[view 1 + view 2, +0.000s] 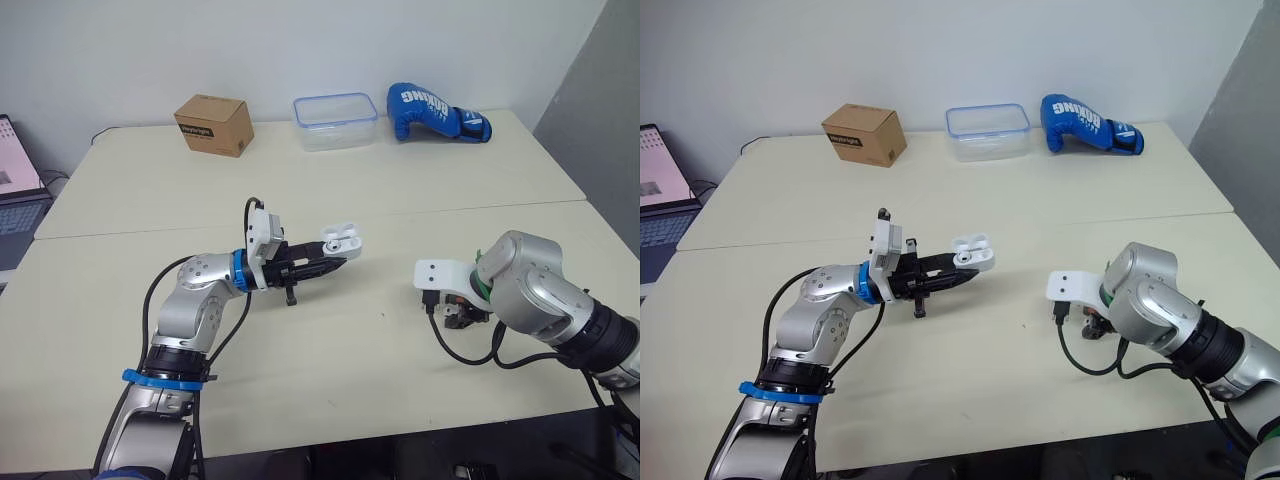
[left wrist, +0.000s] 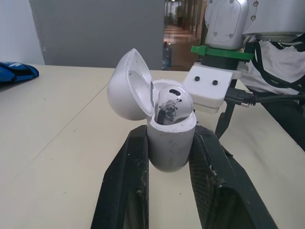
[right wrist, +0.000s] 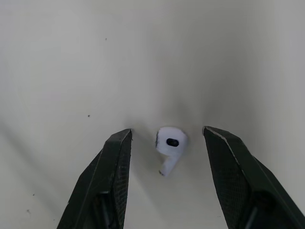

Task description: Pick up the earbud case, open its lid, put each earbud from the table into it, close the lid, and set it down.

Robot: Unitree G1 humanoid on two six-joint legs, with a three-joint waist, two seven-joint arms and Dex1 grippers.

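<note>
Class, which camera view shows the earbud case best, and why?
The left wrist view: the earbud case sits close up, clamped in the left gripper, lid open, one earbud inside. Both eye views show it small, at that gripper's tip.

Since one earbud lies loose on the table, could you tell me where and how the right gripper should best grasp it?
Probably by the rounded head of the earbud, pinched across its sides from straight above: it lies flat on the table, its stem too slim to pinch, and the open right gripper straddles it. The left gripper holds the earbud case.
</note>
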